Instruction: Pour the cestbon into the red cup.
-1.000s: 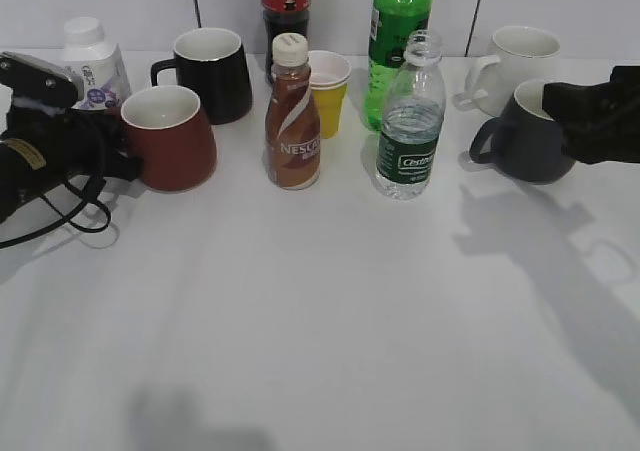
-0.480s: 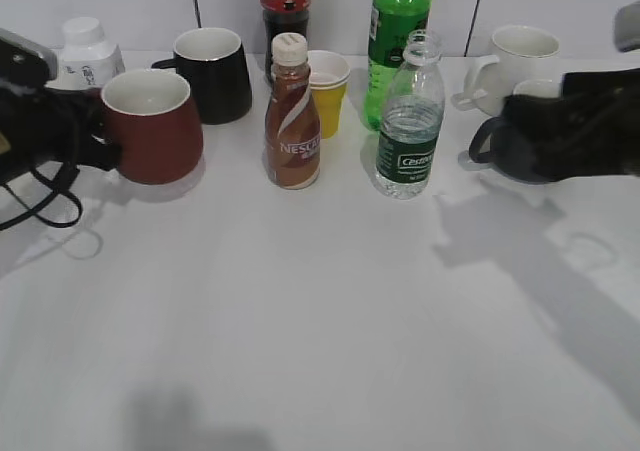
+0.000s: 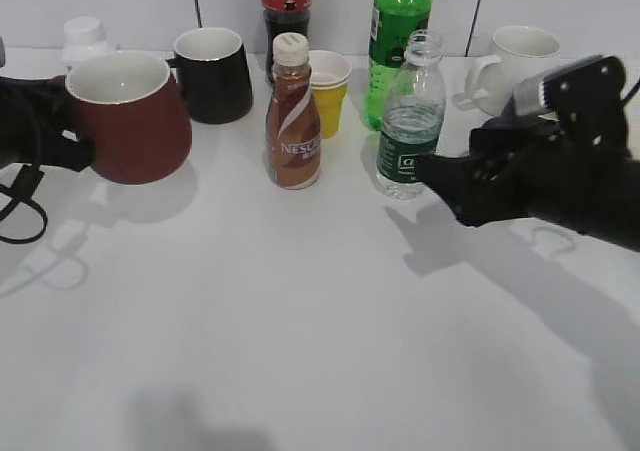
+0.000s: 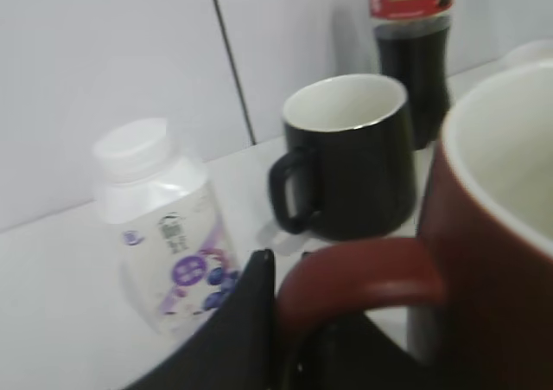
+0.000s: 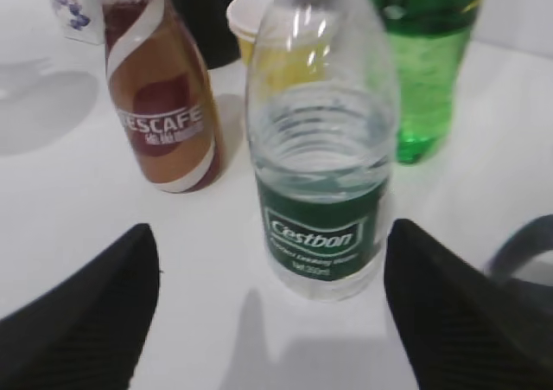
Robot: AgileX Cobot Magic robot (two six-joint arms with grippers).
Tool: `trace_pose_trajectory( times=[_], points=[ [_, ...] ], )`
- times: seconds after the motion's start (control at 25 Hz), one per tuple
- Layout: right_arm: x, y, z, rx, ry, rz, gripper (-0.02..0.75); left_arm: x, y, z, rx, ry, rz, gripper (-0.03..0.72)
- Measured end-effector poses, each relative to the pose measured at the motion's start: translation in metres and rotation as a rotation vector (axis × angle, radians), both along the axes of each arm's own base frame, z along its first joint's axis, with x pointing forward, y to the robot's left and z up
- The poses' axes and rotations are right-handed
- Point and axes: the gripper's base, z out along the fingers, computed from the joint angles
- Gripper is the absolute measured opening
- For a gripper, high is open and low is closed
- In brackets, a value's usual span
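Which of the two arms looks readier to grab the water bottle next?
The right. Its open gripper faces the cestbon, fingers spread either side, not yet touching. The left gripper is busy holding the red cup by its handle, off the table.

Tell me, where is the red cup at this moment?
The red cup is at the exterior view's far left, held by its handle in the left gripper, just left of the black mug.

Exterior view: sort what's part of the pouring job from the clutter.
Job: Cestbon bottle; red cup, handle gripped by left gripper; right gripper, open.
Clutter: Nescafe bottle, black mug, yellow paper cup, green soda bottle, white mug.
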Motion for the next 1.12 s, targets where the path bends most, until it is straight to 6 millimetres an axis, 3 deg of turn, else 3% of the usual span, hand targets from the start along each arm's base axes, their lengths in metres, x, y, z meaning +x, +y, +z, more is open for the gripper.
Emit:
trace_pose_trajectory(
  times=[0.44, 0.76, 1.0, 1.12],
  points=[
    [0.05, 0.016, -0.041, -0.048, 0.042, 0.013, 0.597, -0.018, -0.037, 0.009, 0.007, 0.038, -0.131, 0.044],
    [0.081, 0.029, -0.046, -0.062, -0.009, 0.061, 0.596, -0.021, -0.037, 0.012, 0.015, 0.055, -0.132, 0.044],
    [0.092, 0.033, -0.051, -0.071, -0.02, 0.078, 0.594, -0.023, -0.039, 0.012, 0.025, 0.055, -0.168, 0.043],
    [0.094, 0.034, -0.051, -0.071, -0.022, 0.078, 0.538, -0.025, -0.043, 0.011, 0.013, 0.073, -0.209, 0.043]
  ],
)
